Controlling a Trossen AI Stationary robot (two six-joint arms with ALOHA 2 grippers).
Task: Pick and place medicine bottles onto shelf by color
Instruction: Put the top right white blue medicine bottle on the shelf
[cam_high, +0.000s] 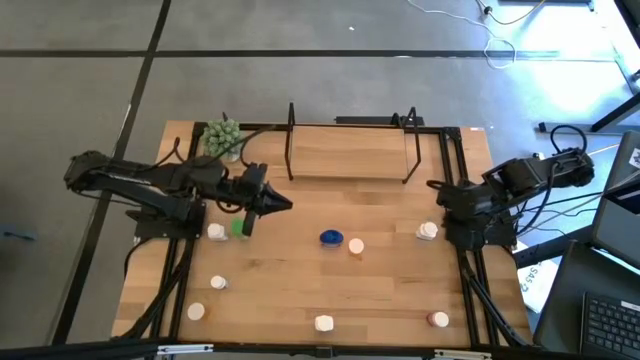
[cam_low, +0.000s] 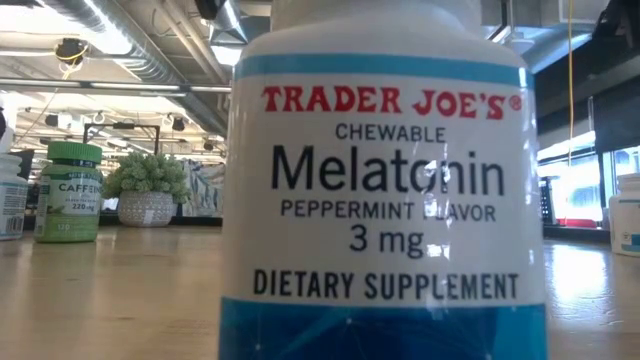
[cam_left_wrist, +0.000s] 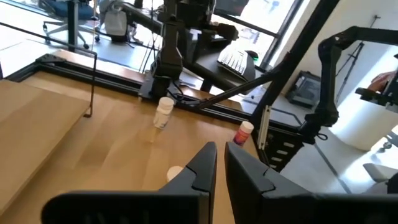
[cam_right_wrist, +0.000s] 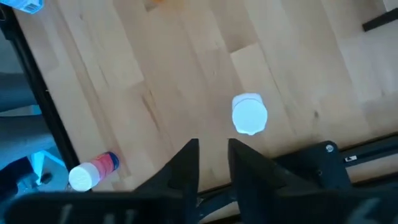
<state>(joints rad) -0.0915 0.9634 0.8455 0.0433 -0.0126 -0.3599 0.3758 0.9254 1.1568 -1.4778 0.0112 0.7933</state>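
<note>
Right wrist view, right tool (cam_right_wrist: 213, 163) narrowly parted, empty, white-capped bottle (cam_right_wrist: 249, 114) beside, left tool (cam_left_wrist: 221, 167) closed, empty

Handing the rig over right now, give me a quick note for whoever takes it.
Left gripper: shut, empty, over the table left of centre beside a green bottle.
Right gripper: narrow gap, empty, above a white bottle by the right edge.
Shelf: bare, nothing placed.
Bottles all on the table, including a blue one mid-table and a red one standing near the front right.
Left: sort every bottle onto the shelf.
</note>
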